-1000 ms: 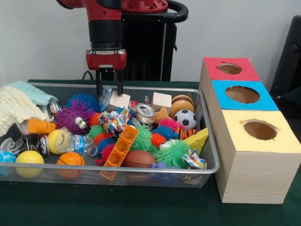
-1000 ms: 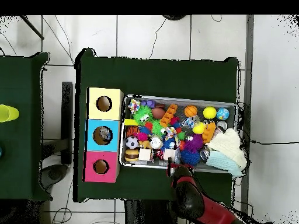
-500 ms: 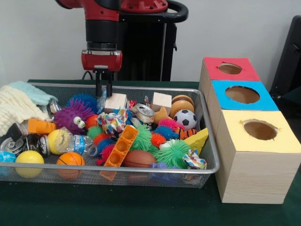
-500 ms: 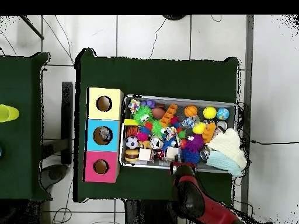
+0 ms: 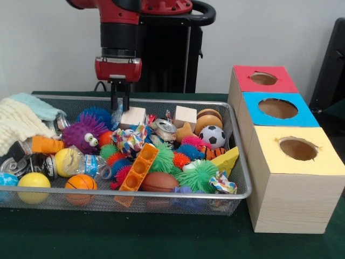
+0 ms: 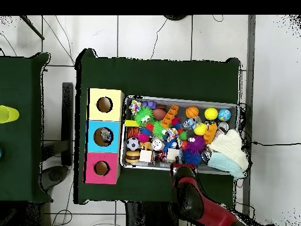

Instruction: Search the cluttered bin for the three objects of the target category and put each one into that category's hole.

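My gripper (image 5: 120, 101) hangs over the far rim of the wire bin (image 5: 161, 193), its fingers drawn close together with only a narrow gap. It stands just left of a pale wooden block (image 5: 133, 116) and holds a clear crumpled plastic piece between its fingers. A second wooden block (image 5: 185, 115) lies further right. Three boxes stand beside the bin: red (image 5: 262, 86), blue (image 5: 277, 117) and yellow (image 5: 294, 162), each with a round hole. From overhead the arm (image 6: 189, 194) covers the gripper at the bin's lower edge (image 6: 176, 167).
The bin is crowded: purple spiky toy (image 5: 86, 135), orange brick (image 5: 139, 167), soccer ball (image 5: 214, 136), crushed can (image 5: 166, 129), yellow wedge (image 5: 227, 159), spiky balls, small balls, and knitted cloths (image 5: 19, 121) at the left end.
The fingers have closed from a wide gap to a narrow one, and the gripper shifted slightly left. The wooden block beside it moved a little left.
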